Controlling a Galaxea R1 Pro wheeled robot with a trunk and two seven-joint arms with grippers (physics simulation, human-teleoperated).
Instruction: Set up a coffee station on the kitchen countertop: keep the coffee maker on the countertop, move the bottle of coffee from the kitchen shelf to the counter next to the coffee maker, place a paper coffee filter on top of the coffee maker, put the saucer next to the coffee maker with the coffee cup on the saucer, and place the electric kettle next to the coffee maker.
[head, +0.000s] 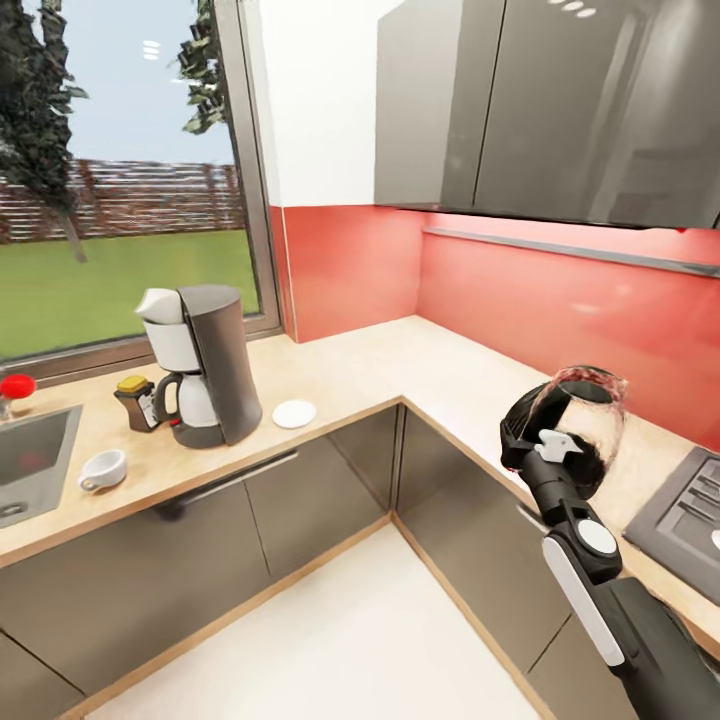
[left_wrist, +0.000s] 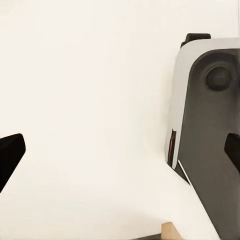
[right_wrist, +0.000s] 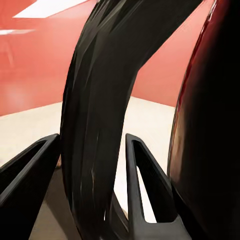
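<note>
The coffee maker stands on the kitchen countertop under the window. The bottle of coffee touches its left side. The saucer lies bare to its right. Left of them, the coffee cup sits on the worktop near the front edge. My right gripper is shut on the black loop handle of the electric kettle, which hangs tilted above the right counter run, its glass clear; its body shows beside the fingers. My left gripper is open, over white floor.
A sink with a red-topped item beside it lies at the far left. A cooktop is at the right. Grey wall cabinets hang above a thin grey ledge on the red wall. White floor lies inside the counter's corner.
</note>
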